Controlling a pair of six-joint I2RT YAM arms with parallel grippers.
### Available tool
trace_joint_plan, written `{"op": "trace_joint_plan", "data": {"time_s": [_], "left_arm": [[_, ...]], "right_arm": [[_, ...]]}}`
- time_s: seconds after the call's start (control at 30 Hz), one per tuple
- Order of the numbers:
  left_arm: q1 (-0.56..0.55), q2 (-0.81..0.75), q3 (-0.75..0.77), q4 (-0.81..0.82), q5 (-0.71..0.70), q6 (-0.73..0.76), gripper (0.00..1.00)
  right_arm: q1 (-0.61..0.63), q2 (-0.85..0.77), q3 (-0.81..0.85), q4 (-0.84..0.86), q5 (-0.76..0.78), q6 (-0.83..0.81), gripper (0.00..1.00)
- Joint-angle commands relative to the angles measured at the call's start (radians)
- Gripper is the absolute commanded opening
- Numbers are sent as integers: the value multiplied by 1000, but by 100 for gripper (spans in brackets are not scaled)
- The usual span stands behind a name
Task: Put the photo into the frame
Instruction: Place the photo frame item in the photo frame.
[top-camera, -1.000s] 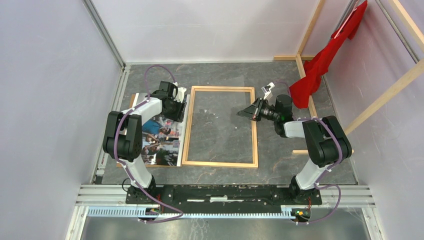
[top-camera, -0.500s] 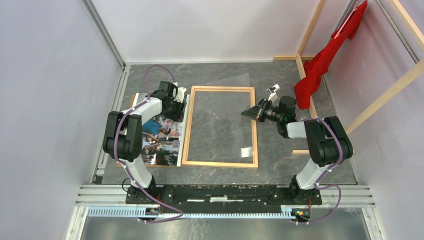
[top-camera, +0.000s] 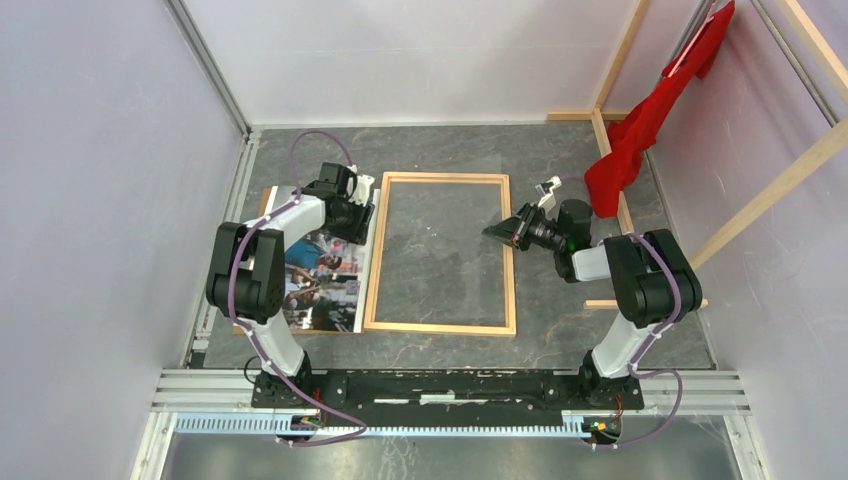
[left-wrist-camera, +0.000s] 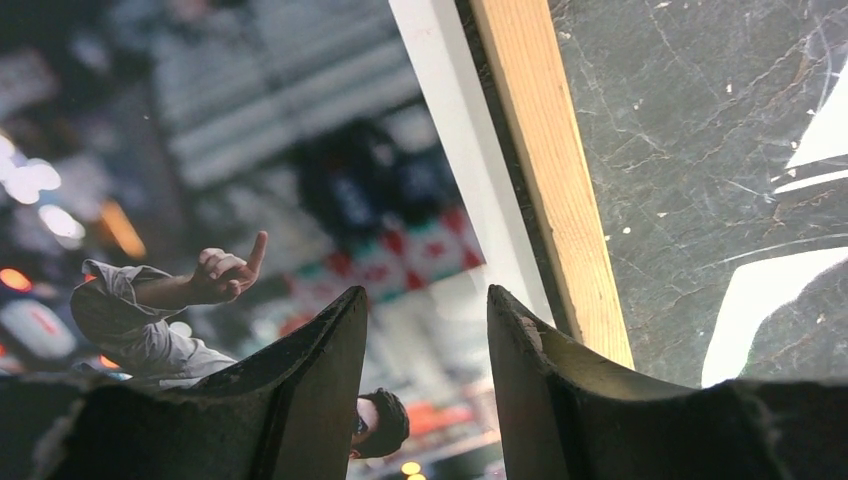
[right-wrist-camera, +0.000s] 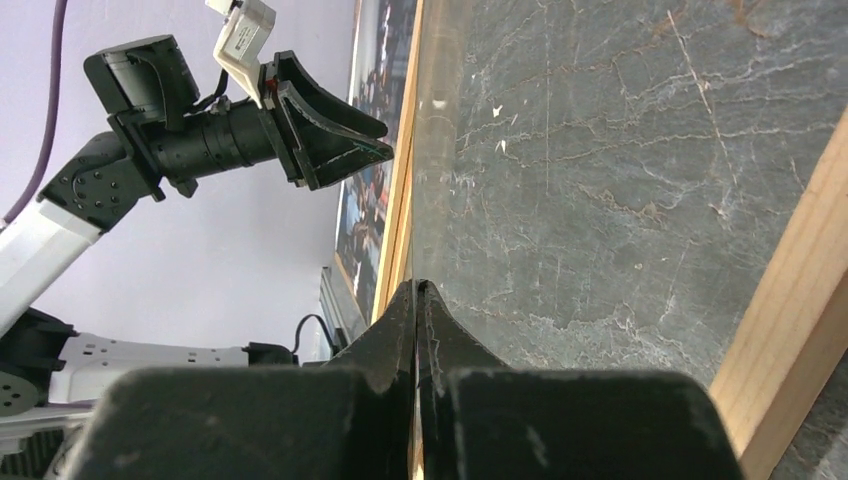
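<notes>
Lying face up on the table (top-camera: 560, 330), the photo (top-camera: 325, 275) sits just left of the frame (top-camera: 440, 326). My left gripper (left-wrist-camera: 425, 300) hovers over the photo's right edge, fingers apart and empty. My right gripper (right-wrist-camera: 415, 285) is pinched closed on the edge of the clear pane (right-wrist-camera: 432, 180).

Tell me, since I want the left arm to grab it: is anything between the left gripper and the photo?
Nothing visible. The left gripper hangs open directly over the photo, at its white right border beside the frame, with no object between the jaws and the print.
</notes>
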Motion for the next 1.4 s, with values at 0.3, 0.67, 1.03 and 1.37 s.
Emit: {"op": "trace_joint_plan", "data": {"time_s": [0.3,0.67,1.03,1.37], "left_arm": [[-23,-30,-14,21,72,-24,52],[-27,-18,-17,24,98,-20,34],[-30,-9,-21,28,96,-19,30],[-30,-11,-35,39,91,-16,27]], "right_arm": [[3,-30,6,68,-20,153,0],[61,-70,34,95,-4,212,0],[108,-102,49,159,32,304,0],[133,-75,26,329,69,459,0]]}}
